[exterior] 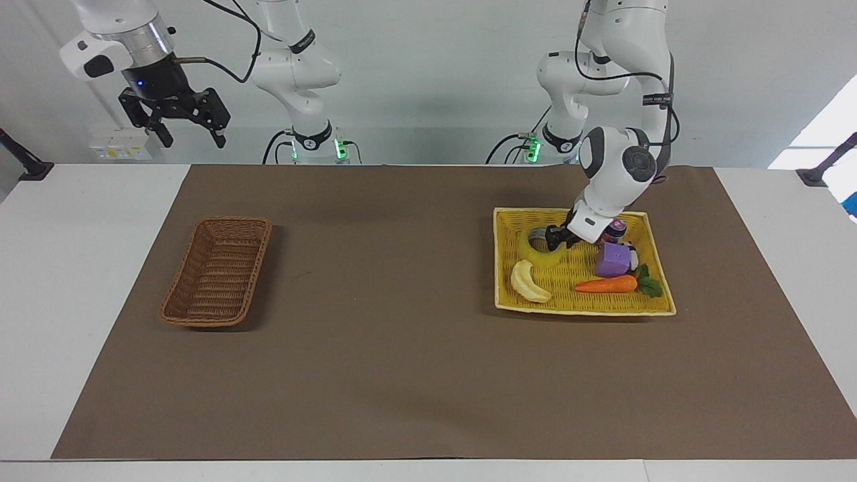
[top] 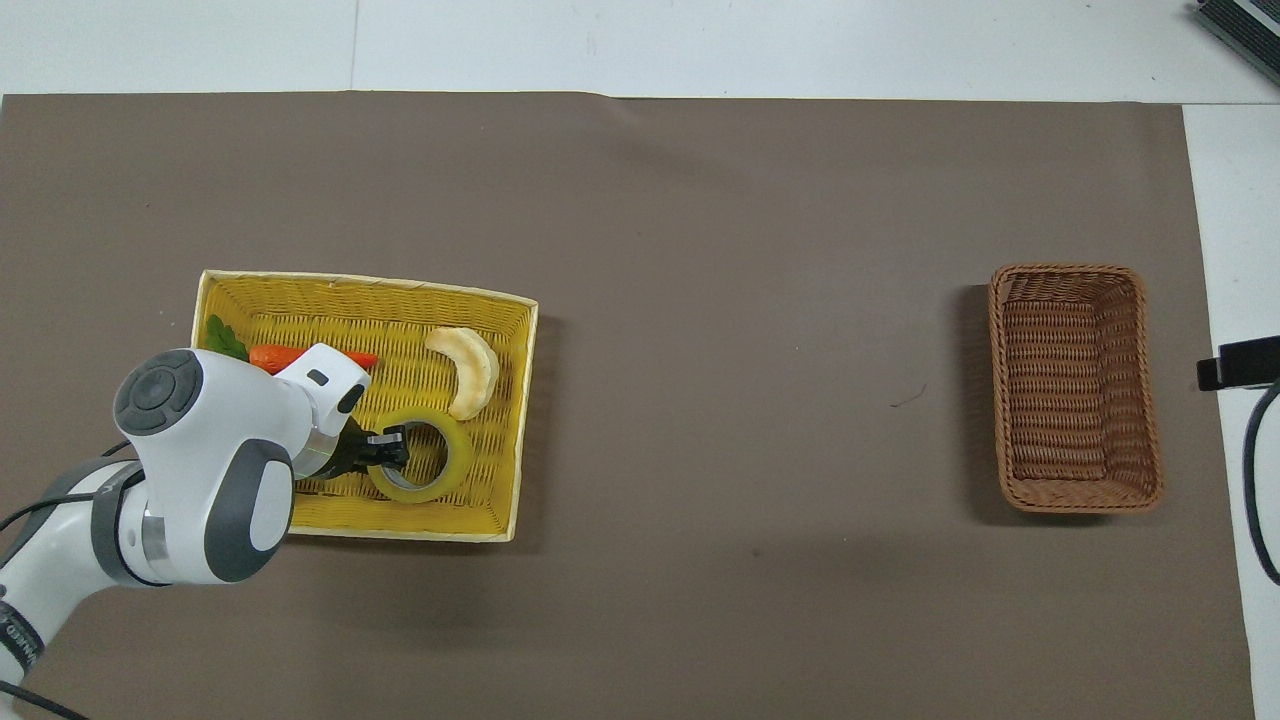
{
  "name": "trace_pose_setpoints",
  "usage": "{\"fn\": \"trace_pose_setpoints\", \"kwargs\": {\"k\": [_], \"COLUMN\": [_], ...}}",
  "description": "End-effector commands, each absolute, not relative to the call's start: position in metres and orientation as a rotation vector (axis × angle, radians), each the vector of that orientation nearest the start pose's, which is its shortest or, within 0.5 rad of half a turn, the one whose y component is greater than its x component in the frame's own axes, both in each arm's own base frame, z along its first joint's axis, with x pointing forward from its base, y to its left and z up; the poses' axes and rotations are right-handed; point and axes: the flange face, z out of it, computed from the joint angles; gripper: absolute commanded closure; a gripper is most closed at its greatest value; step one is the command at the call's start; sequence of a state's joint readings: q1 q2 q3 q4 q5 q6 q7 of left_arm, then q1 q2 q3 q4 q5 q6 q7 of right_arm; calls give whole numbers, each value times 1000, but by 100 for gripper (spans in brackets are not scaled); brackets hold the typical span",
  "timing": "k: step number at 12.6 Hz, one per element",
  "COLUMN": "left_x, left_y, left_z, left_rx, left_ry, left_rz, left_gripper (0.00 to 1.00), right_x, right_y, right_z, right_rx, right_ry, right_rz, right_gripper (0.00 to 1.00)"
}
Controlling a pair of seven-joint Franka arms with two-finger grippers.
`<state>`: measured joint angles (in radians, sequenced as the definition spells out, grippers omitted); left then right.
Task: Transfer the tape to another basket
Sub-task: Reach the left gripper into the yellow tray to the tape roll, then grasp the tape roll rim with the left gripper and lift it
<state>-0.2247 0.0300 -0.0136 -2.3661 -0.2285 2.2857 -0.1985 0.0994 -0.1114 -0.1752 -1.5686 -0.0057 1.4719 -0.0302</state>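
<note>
The tape [exterior: 539, 255] [top: 441, 470], a yellow translucent roll with a grey core, lies flat in the yellow woven tray [exterior: 582, 309] [top: 350, 290] toward the left arm's end of the table. My left gripper [exterior: 554, 239] [top: 388, 450] is down in the tray. Its fingers straddle the roll's wall on the side toward that arm, one inside the core and one outside, closing on the tape. The brown wicker basket [exterior: 217, 271] [top: 1075, 385] stands empty toward the right arm's end. My right gripper [exterior: 177, 124] waits open, raised high above that end.
Sharing the tray with the tape are a pale banana [exterior: 529, 281] [top: 468, 370], an orange carrot [exterior: 606, 285] [top: 270, 357], a purple block [exterior: 614, 260] and a small dark jar [exterior: 614, 229]. A brown mat [exterior: 402, 335] covers the table between tray and basket.
</note>
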Motion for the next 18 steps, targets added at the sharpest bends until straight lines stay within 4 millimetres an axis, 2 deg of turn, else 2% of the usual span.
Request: {"fn": "trace_pose_setpoints", "kwargs": {"k": [1, 3, 6, 9, 12, 13, 16, 17, 18], "left_x": [480, 491, 513, 530, 536, 537, 535, 533, 529], "left_y": [-123, -122, -106, -94, -91, -90, -97, -103, -117], "left_z": [312, 332, 374, 426, 473, 481, 479, 478, 479], "left_rx": [-3282, -3288, -3300, -3312, -3319, -3319, -3318, -3318, -3319], "left_ry": [-210, -207, -240, -251, -225, -221, -209, -198, -173], "left_rz": [204, 243, 286, 327, 359, 369, 367, 365, 354], "left_gripper": [100, 100, 100, 100, 100, 100, 100, 100, 100], "right_x": [504, 504, 504, 504, 504, 503, 509, 514, 519], "right_y": [-45, -45, -45, -45, -44, -40, -20, -3, 14], "right_z": [675, 675, 675, 675, 672, 668, 654, 653, 653], "right_rx": [-3110, -3110, -3110, -3110, -3106, -3084, -2907, -2886, -2865], "right_ry": [80, 80, 80, 80, 75, 71, 59, 22, -9], "right_rz": [-21, -21, -21, -21, -10, 1, 9, -22, -52], "right_gripper": [0, 0, 0, 0, 0, 0, 0, 0, 0]}}
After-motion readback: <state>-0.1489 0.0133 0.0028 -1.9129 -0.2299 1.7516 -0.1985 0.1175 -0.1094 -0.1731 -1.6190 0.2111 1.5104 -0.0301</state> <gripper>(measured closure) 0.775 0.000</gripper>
